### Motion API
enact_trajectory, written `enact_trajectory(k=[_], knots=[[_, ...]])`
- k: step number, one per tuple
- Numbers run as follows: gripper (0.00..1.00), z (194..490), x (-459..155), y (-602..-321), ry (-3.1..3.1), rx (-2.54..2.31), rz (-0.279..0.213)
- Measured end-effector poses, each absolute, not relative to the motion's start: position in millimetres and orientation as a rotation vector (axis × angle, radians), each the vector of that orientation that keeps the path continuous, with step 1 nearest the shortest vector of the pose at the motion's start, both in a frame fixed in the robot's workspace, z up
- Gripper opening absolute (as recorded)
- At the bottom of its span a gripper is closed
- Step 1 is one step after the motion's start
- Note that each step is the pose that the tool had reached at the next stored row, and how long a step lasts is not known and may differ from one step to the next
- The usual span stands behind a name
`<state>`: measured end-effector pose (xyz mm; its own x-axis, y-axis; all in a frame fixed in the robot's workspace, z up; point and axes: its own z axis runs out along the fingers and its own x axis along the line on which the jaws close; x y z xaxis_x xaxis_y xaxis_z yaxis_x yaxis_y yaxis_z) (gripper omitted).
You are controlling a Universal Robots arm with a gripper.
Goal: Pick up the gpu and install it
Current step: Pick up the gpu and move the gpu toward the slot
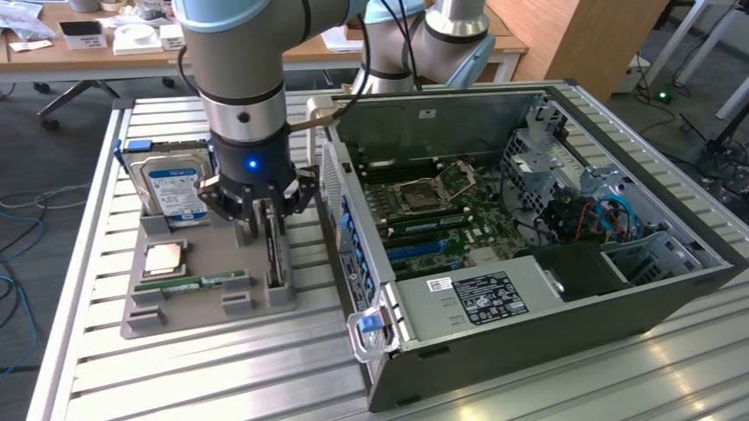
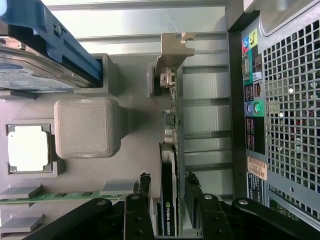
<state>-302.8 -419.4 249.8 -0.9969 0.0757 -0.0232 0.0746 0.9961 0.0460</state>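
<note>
I'm at the pick-up step: the gripper (image 1: 267, 230) hangs over the grey parts holder (image 1: 188, 320), with its fingers (image 2: 144, 186) lowered on either side of the gpu (image 2: 169, 150). The card stands on edge in its slot of the holder, silvery bracket (image 2: 175, 50) at the far end. In the wrist view the jaws stand about half open and straddle the board, with a sliver of gap on each side, so I judge it is not yet clamped.

As I read it, a grip here calls for the pads to meet the board squarely, then a straight lift clear of the slot walls.

Just beside the card in the same holder are the hard drive (image 1: 175, 189) in its blue carrier, the CPU (image 1: 164, 257) and the green memory stick (image 1: 193, 282), near enough for a skewed lift to clip. The open computer case (image 1: 515, 316) lies just beside the holder on the exterior view's right, and its rear wall (image 2: 290, 100) stands between the card and the motherboard (image 1: 433, 219)
</note>
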Motion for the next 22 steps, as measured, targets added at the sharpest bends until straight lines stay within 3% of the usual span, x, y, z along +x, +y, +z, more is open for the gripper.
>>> enact_trajectory(k=[22], knots=[[0.42, 240.6, -302.8, -419.4, 3.114, 0.117, 0.071]])
